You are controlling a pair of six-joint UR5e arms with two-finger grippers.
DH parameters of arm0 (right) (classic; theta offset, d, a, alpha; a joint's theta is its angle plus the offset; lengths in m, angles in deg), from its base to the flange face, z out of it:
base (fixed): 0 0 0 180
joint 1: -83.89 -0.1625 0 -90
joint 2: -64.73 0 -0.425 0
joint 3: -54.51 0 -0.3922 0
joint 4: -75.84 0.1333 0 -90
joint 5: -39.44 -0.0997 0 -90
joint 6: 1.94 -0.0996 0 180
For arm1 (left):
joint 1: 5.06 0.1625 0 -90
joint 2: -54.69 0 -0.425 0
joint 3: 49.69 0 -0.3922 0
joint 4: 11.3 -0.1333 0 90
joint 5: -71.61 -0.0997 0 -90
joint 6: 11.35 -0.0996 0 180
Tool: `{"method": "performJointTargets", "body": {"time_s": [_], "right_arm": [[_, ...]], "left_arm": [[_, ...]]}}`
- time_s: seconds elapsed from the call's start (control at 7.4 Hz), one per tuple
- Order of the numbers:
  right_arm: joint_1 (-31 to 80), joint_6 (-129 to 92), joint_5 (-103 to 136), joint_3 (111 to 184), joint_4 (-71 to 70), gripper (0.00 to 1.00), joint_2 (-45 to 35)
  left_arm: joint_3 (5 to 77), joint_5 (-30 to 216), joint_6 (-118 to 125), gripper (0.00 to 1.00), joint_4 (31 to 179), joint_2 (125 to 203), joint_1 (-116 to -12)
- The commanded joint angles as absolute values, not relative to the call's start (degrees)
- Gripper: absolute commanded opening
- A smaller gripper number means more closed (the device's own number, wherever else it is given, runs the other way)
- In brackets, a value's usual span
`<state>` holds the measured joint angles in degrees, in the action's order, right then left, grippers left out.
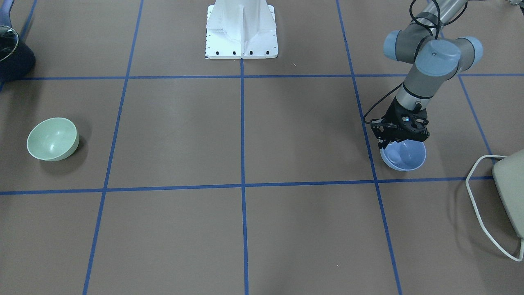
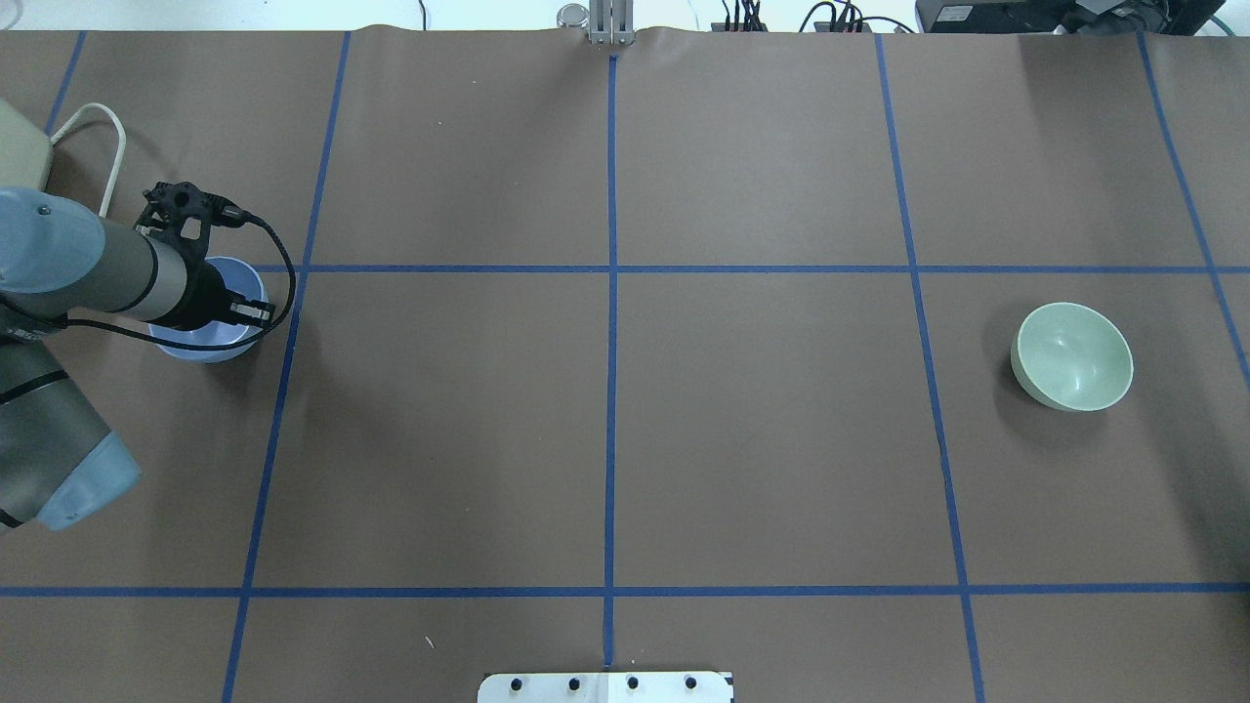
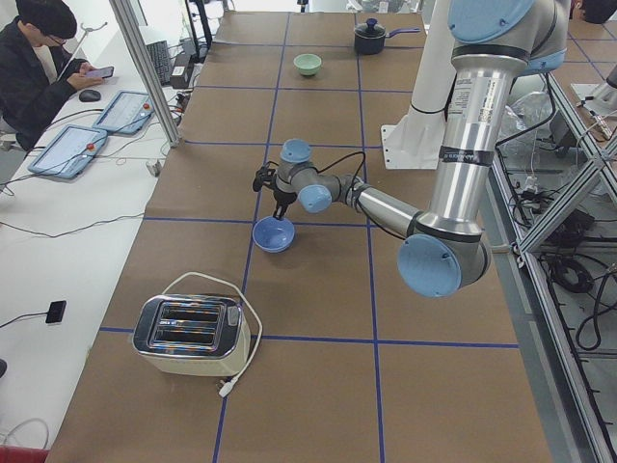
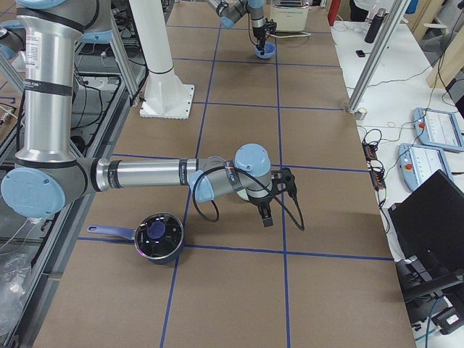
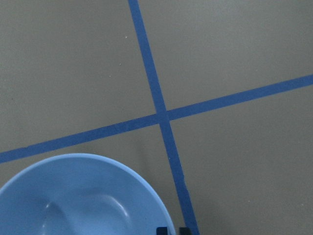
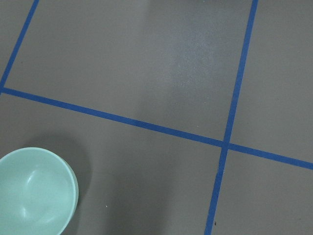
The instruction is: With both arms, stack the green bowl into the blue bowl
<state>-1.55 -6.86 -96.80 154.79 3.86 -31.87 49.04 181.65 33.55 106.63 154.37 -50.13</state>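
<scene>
The blue bowl point(image 1: 405, 157) sits at the robot's left side of the table, also in the overhead view point(image 2: 210, 337) and the left side view point(image 3: 273, 234). My left gripper point(image 1: 399, 143) stands straight down over its rim. In the left wrist view the two fingertips point(image 5: 162, 230) are close together at the bowl's rim point(image 5: 83, 196), shut on it. The green bowl point(image 1: 52, 139) stands alone at the far other side point(image 2: 1072, 356), upright and empty. It shows at the lower left of the right wrist view point(image 6: 34, 196). My right gripper point(image 4: 266, 214) hovers high there; it is open.
A toaster point(image 3: 188, 333) with a white cord stands beside the blue bowl, toward the table's end point(image 1: 509, 192). A dark pot with a lid point(image 4: 156, 235) stands near the right arm. The white pedestal point(image 1: 241, 28) is at the robot's edge. An operator point(image 3: 39, 68) sits beside the table.
</scene>
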Motion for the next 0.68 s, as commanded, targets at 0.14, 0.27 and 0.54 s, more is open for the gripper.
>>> {"method": "performJointTargets", "body": {"time_s": [0.14,0.27,0.54], "right_arm": [[-1.54,-6.86,-96.79,154.79,3.86,1.00,-31.87],[-1.54,-6.86,-96.79,154.79,3.86,1.00,-31.87],[-1.63,-6.86,-96.88,154.79,3.86,1.00,-31.87]], "left_arm": [[53.47,181.74,34.43,0.00,95.84,160.55,-50.23],[55.06,180.17,34.79,0.00,85.66,166.60,-50.15],[54.55,174.75,43.62,0.00,72.60,178.48,-42.11]]}}
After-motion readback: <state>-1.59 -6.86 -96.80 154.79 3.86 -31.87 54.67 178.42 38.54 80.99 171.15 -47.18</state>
